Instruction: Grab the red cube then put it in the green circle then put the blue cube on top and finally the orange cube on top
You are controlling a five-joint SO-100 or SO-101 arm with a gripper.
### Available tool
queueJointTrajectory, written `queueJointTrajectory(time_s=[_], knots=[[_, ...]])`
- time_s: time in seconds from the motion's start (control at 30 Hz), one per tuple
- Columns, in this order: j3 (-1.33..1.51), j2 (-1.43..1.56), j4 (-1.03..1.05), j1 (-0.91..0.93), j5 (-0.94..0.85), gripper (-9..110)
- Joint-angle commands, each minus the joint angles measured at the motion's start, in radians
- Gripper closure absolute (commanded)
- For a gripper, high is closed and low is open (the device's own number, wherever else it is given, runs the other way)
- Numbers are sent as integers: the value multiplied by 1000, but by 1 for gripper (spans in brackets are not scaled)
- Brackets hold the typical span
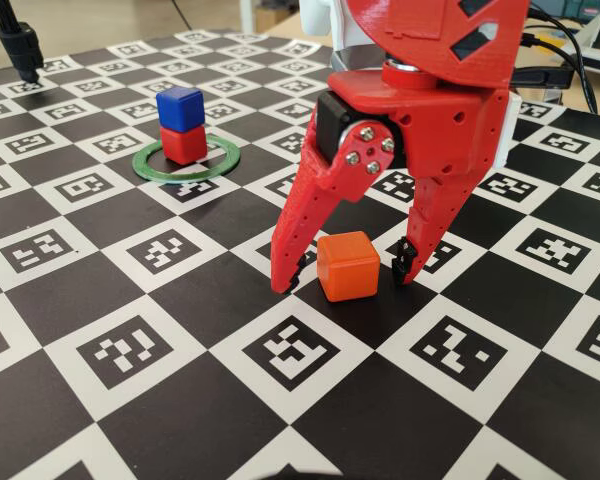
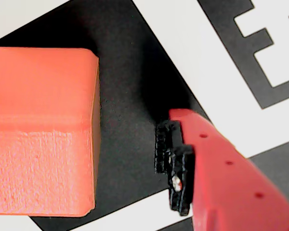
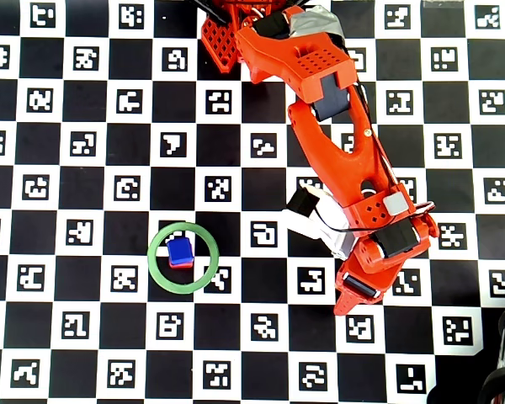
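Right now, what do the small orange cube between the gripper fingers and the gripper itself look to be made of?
The small orange cube looks like matte plastic, probably 3D-printed: the wrist view shows fine layer lines on its side, rounded edges and no gloss. The red gripper also looks like printed plastic, with a ribbed, layered surface in the fixed view and black, seemingly separate pads at the fingertips.

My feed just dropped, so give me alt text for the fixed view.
The open red claw straddles the orange cube on the checkered board, fingertips down at board level. Behind it to the left, the blue cube sits on the red cube inside the green ring.
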Motion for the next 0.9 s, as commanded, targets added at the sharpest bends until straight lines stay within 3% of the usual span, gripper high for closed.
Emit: queueJointTrajectory(time_s=[0.0,0.27,0.87], knots=[[6,66,-20,-15,-2,64],[38,84,-48,-21,17,88],[77,158,-44,-18,-63,90]])
